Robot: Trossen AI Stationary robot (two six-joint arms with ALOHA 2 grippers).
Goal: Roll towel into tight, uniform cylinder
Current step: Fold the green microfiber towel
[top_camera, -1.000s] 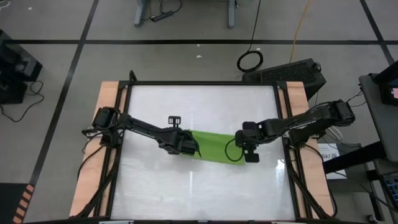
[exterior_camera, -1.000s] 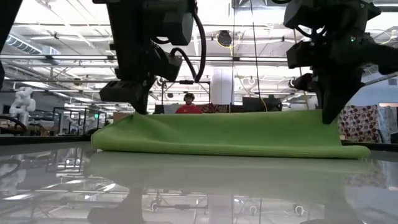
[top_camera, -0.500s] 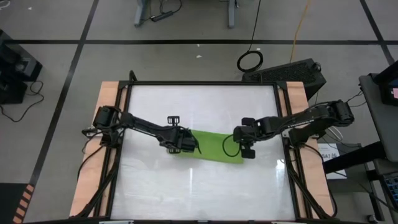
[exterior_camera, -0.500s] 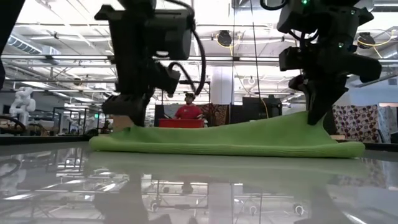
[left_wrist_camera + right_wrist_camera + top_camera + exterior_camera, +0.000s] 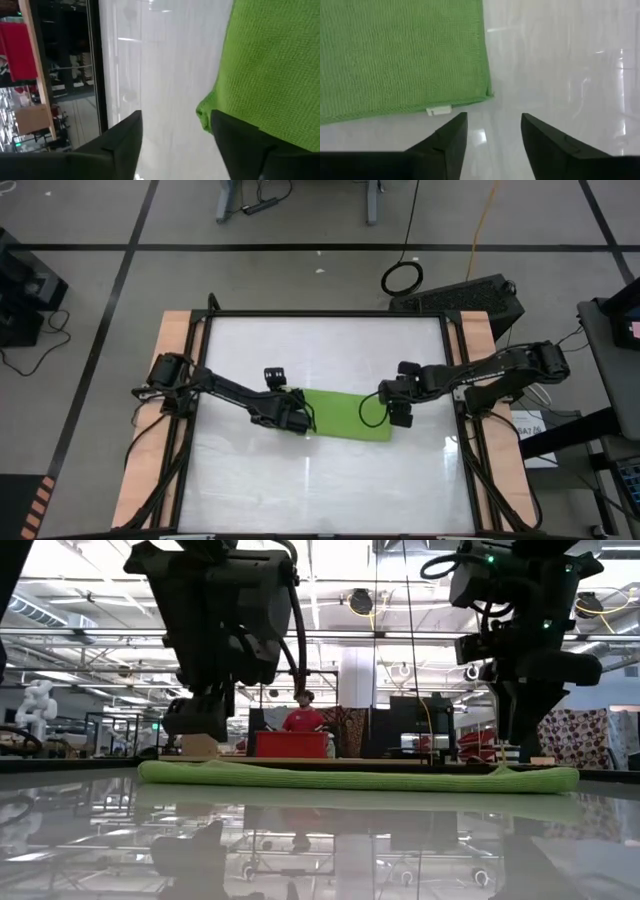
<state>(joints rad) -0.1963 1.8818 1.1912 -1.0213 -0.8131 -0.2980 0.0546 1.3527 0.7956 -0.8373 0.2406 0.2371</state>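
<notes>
The lime-green towel point(image 5: 345, 415) lies flat near the middle of the white table, a low strip in the low view point(image 5: 350, 777). My left gripper point(image 5: 298, 420) hovers open over the towel's left end; in its wrist view the open fingers point(image 5: 177, 145) frame a towel corner point(image 5: 205, 112) and bare table. My right gripper point(image 5: 400, 415) is open at the towel's right end point(image 5: 520, 745). Its fingers point(image 5: 492, 140) stand over bare table just off a towel corner that carries a small white tag point(image 5: 438, 110). Neither gripper holds anything.
Bare white tabletop point(image 5: 320, 350) surrounds the towel on all sides. Wooden rails point(image 5: 170, 380) and a black frame run along the table's left and right edges. Beyond the far edge, the low view shows a person in red point(image 5: 303, 715) and a red box point(image 5: 290, 743).
Both grippers held one edge of the towel raised, then lowered it. They have opened and let go. The raised part has fallen, and the towel now lies flat on the table.
</notes>
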